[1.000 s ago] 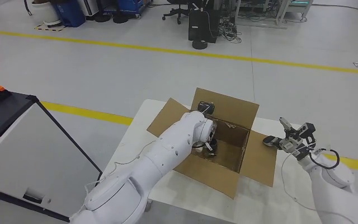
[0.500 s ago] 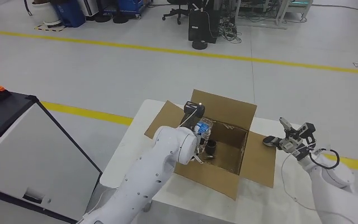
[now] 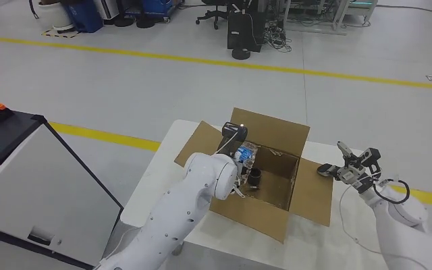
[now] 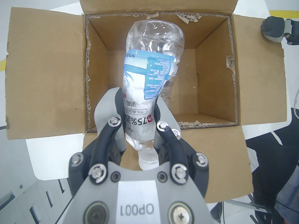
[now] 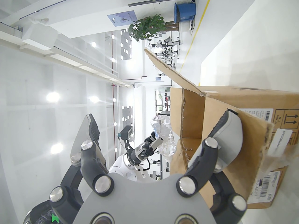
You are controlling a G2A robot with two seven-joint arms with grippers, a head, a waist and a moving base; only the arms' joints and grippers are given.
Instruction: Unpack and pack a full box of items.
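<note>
Above the open cardboard box [image 4: 46, 71], we are holding a crumpled clear bottle [image 4: 151, 66] with a blue and white label in the left gripper [image 4: 137, 101]. Its jaws are clamping the bottle's neck end, just past the cap. The bottle is pointing bottom-first over the mouth of the box and is touching neither walls nor floor. All four flaps are open, the far one slanting upward, and the box is sitting on the white table [image 3: 158, 179].

We are looking straight down into the box through the left wrist view. The floor that is showing around the bottle is bare cardboard in this view, but the top view is showing a dark item in the box; the patch behind the bottle and the fingers is hidden from us.

We are holding the right gripper [image 5: 158, 117] just beside the flap on its own side of the box. Its jaws are spread wide with nothing between them. One finger is lying close to that flap, though we cannot tell whether it is touching.

We are judging that this bottle is coming out of the box and is not the last thing in it. We are reckoning the unpacking is still under way, while the whole of the packing is lying ahead of us
</note>
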